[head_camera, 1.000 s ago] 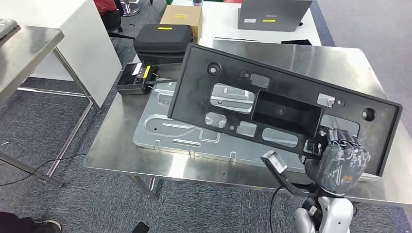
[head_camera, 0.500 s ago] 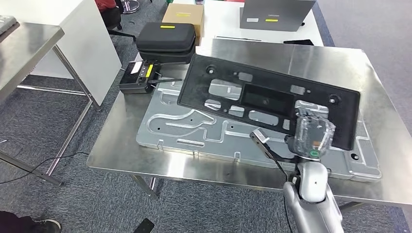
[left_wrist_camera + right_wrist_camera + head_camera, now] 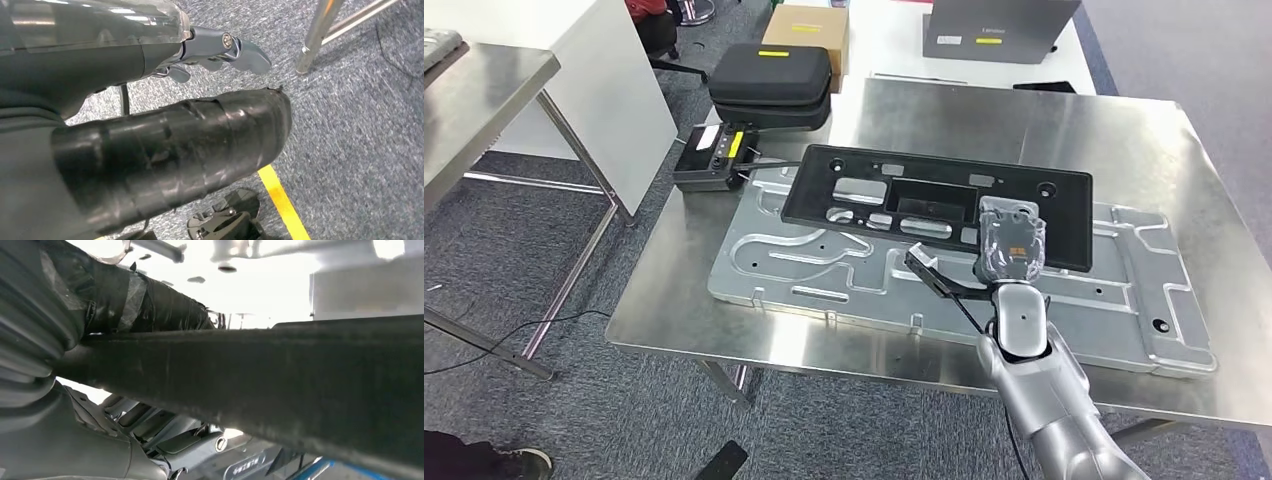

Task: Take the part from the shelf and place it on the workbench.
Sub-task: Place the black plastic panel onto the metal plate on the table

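The steel worktop [image 3: 1114, 130] carries a large stamped metal sheet [image 3: 824, 262]. In the air above that sheet is the black plastic part [image 3: 864, 172], a long slotted panel, nearly flat, its long axis running side to side across the robot's front. The right hand [image 3: 1011, 240] grips its near long edge toward the right end, fingers clamped on the rim, so the panel stretches mostly leftward from the hand. The left hand [image 3: 150, 155] hangs over the floor; whether its fingers are apart I cannot tell.

1 black part [image 3: 944, 198], 1 metal plate [image 3: 824, 262], 1 black case [image 3: 771, 84], 1 cardboard box [image 3: 805, 27], 1 handheld controller [image 3: 712, 160], 1 worktop [image 3: 1114, 140].
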`<act>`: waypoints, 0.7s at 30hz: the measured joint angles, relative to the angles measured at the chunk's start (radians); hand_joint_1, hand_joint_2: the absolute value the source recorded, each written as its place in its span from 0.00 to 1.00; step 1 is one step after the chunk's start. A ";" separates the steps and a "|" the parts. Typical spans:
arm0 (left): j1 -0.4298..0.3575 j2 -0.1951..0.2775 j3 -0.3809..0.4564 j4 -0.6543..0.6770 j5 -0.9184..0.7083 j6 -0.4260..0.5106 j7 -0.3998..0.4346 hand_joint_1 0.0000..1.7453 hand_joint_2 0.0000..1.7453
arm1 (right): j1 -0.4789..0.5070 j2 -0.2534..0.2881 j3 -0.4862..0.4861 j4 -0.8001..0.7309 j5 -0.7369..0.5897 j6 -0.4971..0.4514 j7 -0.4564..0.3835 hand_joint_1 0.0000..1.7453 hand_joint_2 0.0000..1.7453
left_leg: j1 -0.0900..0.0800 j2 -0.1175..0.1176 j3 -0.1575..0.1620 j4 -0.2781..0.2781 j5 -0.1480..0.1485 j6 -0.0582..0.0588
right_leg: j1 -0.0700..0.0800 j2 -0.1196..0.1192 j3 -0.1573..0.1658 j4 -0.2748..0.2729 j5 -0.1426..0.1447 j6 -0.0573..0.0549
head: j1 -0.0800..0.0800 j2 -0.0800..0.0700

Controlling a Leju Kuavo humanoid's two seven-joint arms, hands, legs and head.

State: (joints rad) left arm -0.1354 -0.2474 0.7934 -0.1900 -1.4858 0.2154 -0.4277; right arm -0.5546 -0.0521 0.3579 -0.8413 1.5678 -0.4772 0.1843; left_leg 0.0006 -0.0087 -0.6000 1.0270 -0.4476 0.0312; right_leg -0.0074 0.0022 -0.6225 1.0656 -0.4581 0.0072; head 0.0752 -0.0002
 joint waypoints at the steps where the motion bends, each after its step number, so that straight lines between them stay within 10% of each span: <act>1: -0.001 0.000 -0.002 0.000 -0.001 -0.002 0.002 0.00 0.00 | -0.015 0.007 0.009 0.030 -0.002 0.005 0.001 1.00 1.00 | -0.001 0.000 -0.002 0.001 0.000 -0.005 | 0.002 0.000 0.009 -0.022 0.000 -0.005 | 0.000 0.000; 6: -0.001 0.000 -0.014 0.000 -0.002 -0.003 0.009 0.00 0.00 | -0.037 0.036 0.031 0.104 -0.018 0.015 -0.002 0.93 1.00 | 0.003 0.002 -0.060 0.131 -0.076 -0.029 | -0.008 -0.003 0.018 -0.035 0.005 -0.031 | -0.001 0.000; 8: -0.001 0.000 -0.018 0.000 -0.003 -0.005 0.012 0.00 0.00 | -0.044 0.048 0.039 0.130 -0.021 0.017 -0.002 0.48 1.00 | 0.007 0.002 -0.121 0.252 -0.118 -0.035 | -0.007 -0.002 0.018 -0.034 0.004 -0.033 | -0.001 0.000; 10: -0.001 0.000 -0.020 0.000 -0.003 -0.007 0.013 0.00 0.00 | -0.048 0.058 0.047 0.153 -0.024 0.021 -0.004 0.04 1.00 | 0.009 0.002 -0.134 0.260 -0.093 -0.038 | -0.007 -0.001 0.021 -0.033 0.002 -0.032 | -0.001 0.000; 14: -0.002 0.000 -0.021 0.000 0.000 -0.008 0.014 0.00 0.00 | -0.056 0.076 0.056 0.180 -0.040 0.020 -0.008 0.00 1.00 | 0.009 0.002 -0.034 0.030 0.016 -0.031 | -0.005 0.001 0.026 -0.029 -0.006 -0.019 | -0.001 0.000; 18: -0.001 0.000 -0.022 0.000 0.006 -0.004 0.014 0.00 0.00 | -0.057 0.081 0.066 0.187 -0.051 0.006 -0.012 0.00 1.00 | 0.007 0.001 -0.018 -0.002 0.018 -0.013 | -0.004 0.001 0.026 -0.029 -0.009 0.002 | -0.001 0.000; 21: -0.001 0.000 -0.023 0.000 0.007 -0.002 0.013 0.00 0.00 | -0.055 0.081 0.070 0.180 -0.054 0.002 -0.013 0.00 1.00 | 0.010 0.003 -0.009 -0.014 0.023 0.003 | -0.007 0.000 -0.016 0.068 -0.068 0.014 | 0.000 0.000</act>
State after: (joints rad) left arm -0.1367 -0.2474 0.7708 -0.1900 -1.4790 0.2131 -0.4143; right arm -0.6095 0.0284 0.4278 -0.6614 1.5136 -0.4748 0.1717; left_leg 0.0109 -0.0058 -0.6092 1.0128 -0.4250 0.0344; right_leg -0.0139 0.0024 -0.6386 1.1331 -0.5264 0.0213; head 0.0752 -0.0001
